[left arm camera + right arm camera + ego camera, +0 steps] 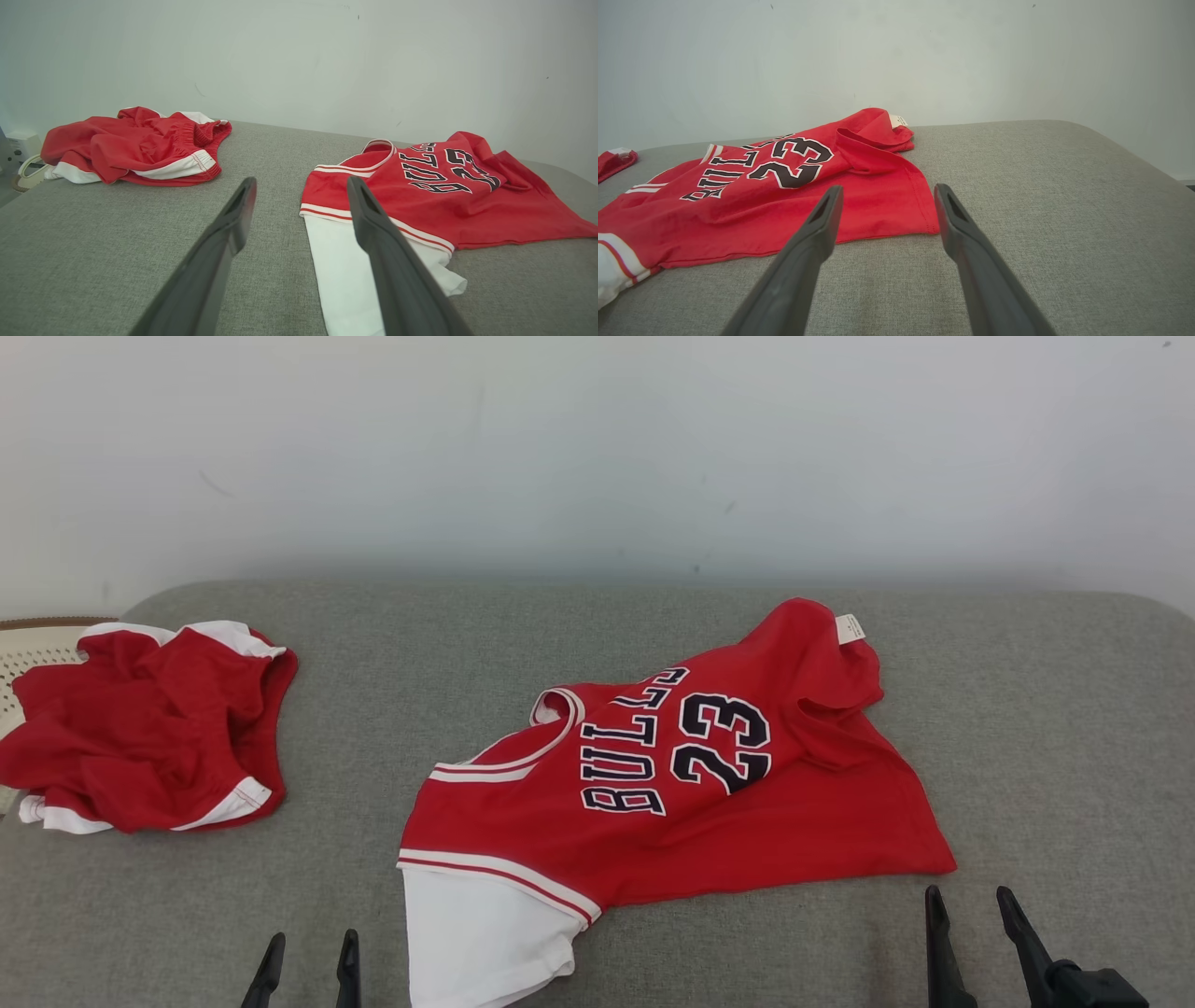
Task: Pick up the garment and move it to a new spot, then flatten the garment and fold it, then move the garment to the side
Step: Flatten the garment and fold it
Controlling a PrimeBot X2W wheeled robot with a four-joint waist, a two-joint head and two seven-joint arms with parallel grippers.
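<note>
The garment [709, 784] is a red jersey with dark "BULLS 23" lettering and a white sleeve, lying rumpled on the grey padded surface [597, 635], neck to the left and hem to the right. The left wrist view shows the garment [448, 186] ahead and to the right; in the right wrist view the garment [784, 186] lies ahead and to the left. My left gripper [313, 943] stands open near the front edge, just left of the white sleeve. My right gripper [971, 896] stands open just past the hem corner. Neither touches the cloth.
A second red garment with white trim [149, 728] lies crumpled at the far left of the surface, partly over a pale woven basket [28, 649]. A white wall [597, 448] rises behind the surface. Bare grey padding lies to the right of the jersey.
</note>
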